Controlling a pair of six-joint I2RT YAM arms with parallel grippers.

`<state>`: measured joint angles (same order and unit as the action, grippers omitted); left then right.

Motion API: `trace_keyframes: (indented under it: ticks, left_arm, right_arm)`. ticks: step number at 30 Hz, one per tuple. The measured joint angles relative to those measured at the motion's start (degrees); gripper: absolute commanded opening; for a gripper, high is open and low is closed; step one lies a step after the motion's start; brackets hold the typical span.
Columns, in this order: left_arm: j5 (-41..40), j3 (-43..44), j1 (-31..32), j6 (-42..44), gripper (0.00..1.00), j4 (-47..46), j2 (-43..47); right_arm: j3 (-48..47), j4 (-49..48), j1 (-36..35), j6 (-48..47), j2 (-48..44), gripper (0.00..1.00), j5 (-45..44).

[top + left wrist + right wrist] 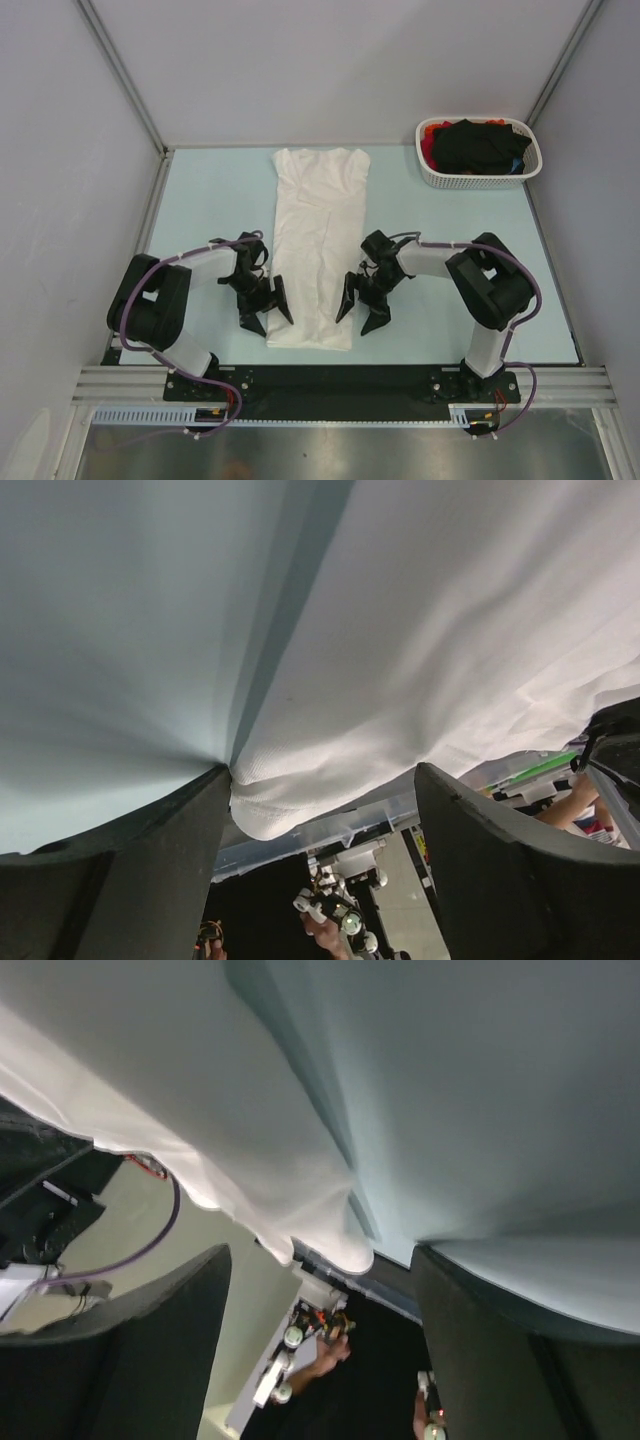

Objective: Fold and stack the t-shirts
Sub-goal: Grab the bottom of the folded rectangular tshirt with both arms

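A white t-shirt (318, 250) lies folded into a long narrow strip down the middle of the table, collar end far, hem end near. No print shows on it. My left gripper (267, 310) is open at the strip's near left corner, which shows between its fingers in the left wrist view (400, 650). My right gripper (362, 308) is open at the near right corner, seen in the right wrist view (180, 1110). Neither gripper holds cloth. A black shirt (480, 145) and a red one (432, 133) lie in the basket.
A white perforated basket (479, 176) stands at the far right corner of the table. The pale blue tabletop (210, 200) ends at a metal rail near the arm bases. Grey walls close in the left, right and back.
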<state>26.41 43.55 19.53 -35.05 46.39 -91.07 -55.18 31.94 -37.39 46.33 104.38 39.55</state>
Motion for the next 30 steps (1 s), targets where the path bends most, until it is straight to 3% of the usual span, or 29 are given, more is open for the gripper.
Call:
trace_keyframes:
  ticks: [7, 15, 25, 28, 29, 30]
  left_arm:
    - [1.0, -1.5, 0.0, -1.1, 0.82, -0.3, 0.9]
    - [0.8, -1.8, 0.2, -1.6, 0.82, -0.6, 1.4]
    - [0.5, -1.8, 0.2, -2.0, 0.79, -0.6, 1.4]
    - [0.2, -1.8, 0.3, -2.0, 0.63, -0.5, 1.4]
    - [-0.3, -1.8, 0.3, -2.0, 0.38, -0.4, 1.4]
    - [-0.7, -1.8, 0.3, -2.0, 0.25, -0.3, 1.4]
  right_arm:
    - [8.8, -4.8, 0.0, 3.6, -6.4, 0.75, 0.0]
    - [25.6, -25.8, -0.8, 17.2, -18.8, 0.73, -1.1]
    - [24.2, -41.6, -5.6, 24.3, -12.2, 0.7, -2.1]
    - [24.1, -42.9, -6.2, 24.8, -11.7, 0.63, -2.7]
    - [24.1, -42.9, -6.2, 24.8, -11.6, 0.62, -2.7]
    - [24.1, -43.0, -6.2, 24.7, -11.6, 0.59, -2.7]
